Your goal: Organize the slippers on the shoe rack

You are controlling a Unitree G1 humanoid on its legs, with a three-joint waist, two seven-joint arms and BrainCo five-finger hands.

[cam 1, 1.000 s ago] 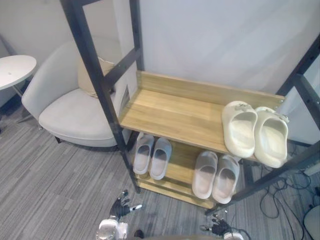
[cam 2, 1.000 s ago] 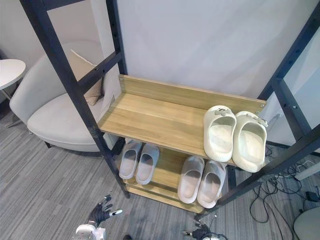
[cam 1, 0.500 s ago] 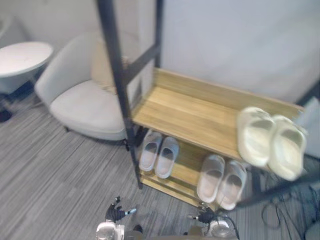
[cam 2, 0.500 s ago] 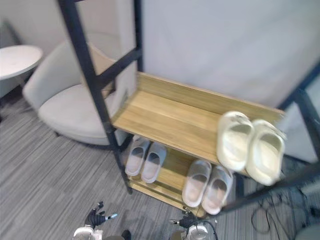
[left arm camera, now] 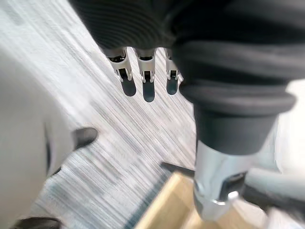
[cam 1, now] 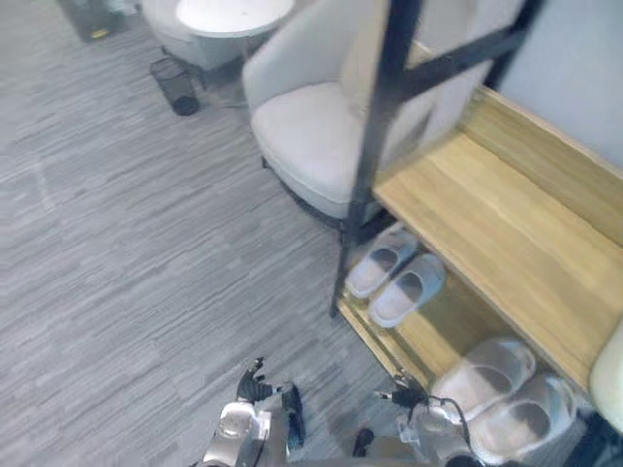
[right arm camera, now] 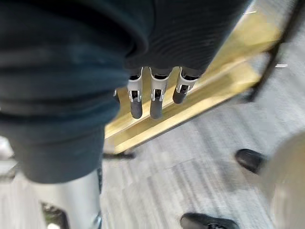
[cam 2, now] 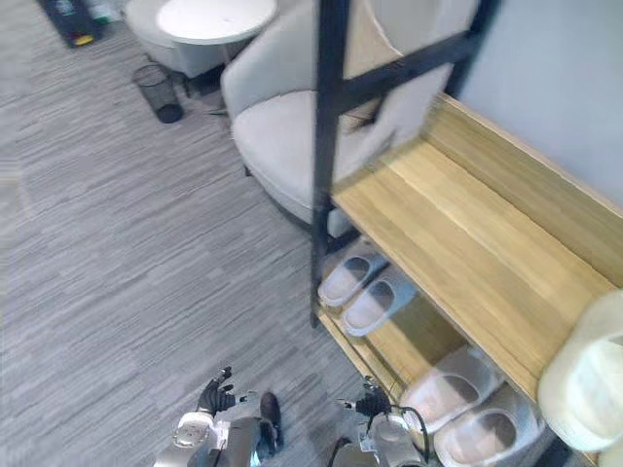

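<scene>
Left hand (cam 1: 253, 379) relaxed, slippers (cam 1: 394, 275) parallel, toes into rack (cam 1: 487, 204)

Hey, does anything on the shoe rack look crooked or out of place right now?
Nothing stands out: the left grey pair and right grey pair sit neatly on the lower shelf; a cream slipper rests on the shelf above.

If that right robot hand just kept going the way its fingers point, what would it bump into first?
Most likely the front edge of the rack's bottom shelf: the right robot hand points at it with nothing between. Depth is unclear, so it's a guess.
</scene>
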